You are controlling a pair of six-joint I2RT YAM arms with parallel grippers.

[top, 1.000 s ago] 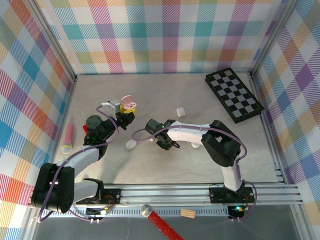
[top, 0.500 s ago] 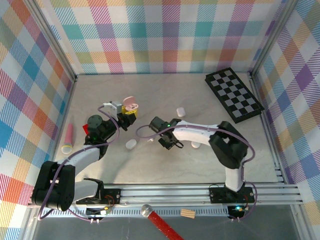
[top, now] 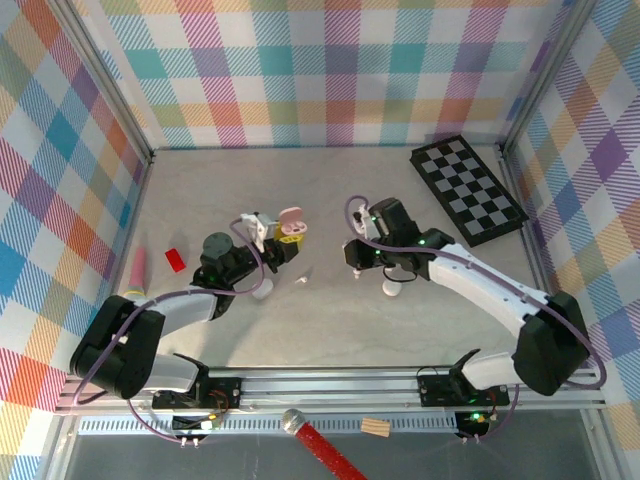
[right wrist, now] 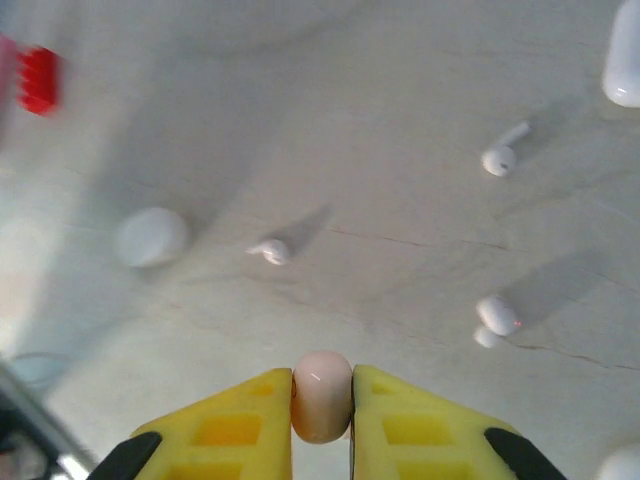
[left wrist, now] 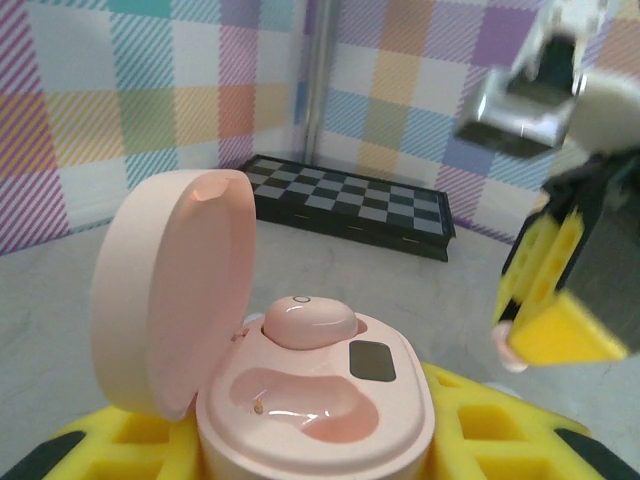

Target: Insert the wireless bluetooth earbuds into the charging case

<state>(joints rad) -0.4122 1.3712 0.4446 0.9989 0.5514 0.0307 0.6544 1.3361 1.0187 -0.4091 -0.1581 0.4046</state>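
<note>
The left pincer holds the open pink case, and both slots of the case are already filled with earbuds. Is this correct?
Not both: the left wrist view shows one pink earbud seated in the open pink case, the other slot empty. The left pincer does hold it.

There are two pink earbuds (left wrist: 308,322) (right wrist: 322,385) and three white earbuds (right wrist: 272,250) (right wrist: 500,157) (right wrist: 497,315). One pink charging case (left wrist: 330,440) and three white cases (right wrist: 150,236) (right wrist: 625,50) are in view. There is one chessboard (top: 468,188), one red block (top: 175,258) and one pink marker (top: 137,268).
</note>
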